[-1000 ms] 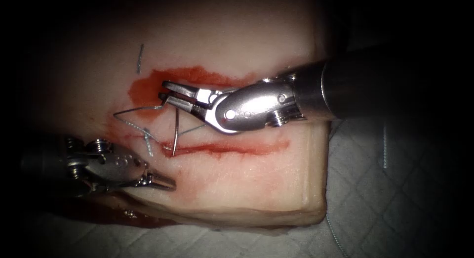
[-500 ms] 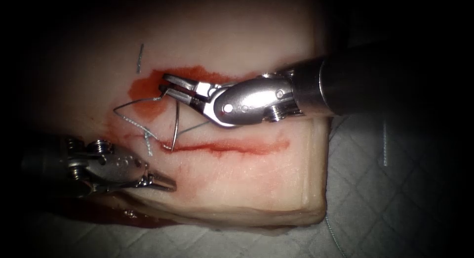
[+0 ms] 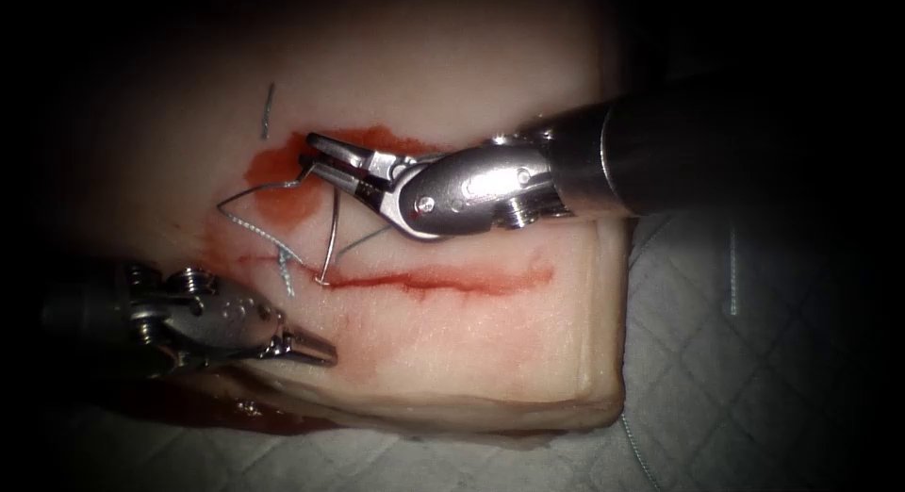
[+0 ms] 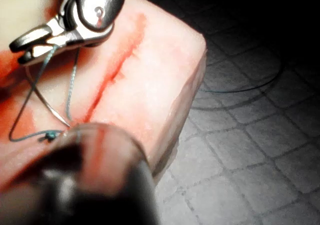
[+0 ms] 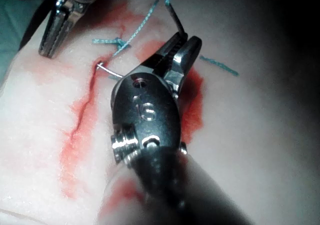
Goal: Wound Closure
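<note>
A pale quilted cloth (image 3: 754,360) covers the bench, and on it lies the tissue (image 3: 452,351), its cut (image 3: 443,282) running as a long red line with red fluid (image 3: 283,186) pooled beyond it.

The right tool (image 3: 325,162) has its jaws closed on the needle (image 3: 332,242) at its upper end, close to where the thread (image 3: 247,195) is attached. From the jaws the needle curves down to the near end of the cut, where its tip meets the tissue; the right wrist view shows the bare steel of the needle (image 5: 109,71) entering at the cut's end, so it is partly in the tissue. Over the past second the right tool has lifted and swung a little away from the cut, and the needle stands straighter with it.

The left tool (image 3: 316,349) sits well clear on the near side of the cut, below and left of the right jaws — its jaws are closed and hold nothing.

One knotted stitch (image 3: 286,270) sits at the left end of the cut, just left of the needle's tip, with a slack loop of thread running from it up to the right jaws. A cut end of thread (image 3: 268,111) lies beyond the fluid. As I judge it, the job is early — most of the cut, to the right of the needle, still lies open and unstitched.
</note>
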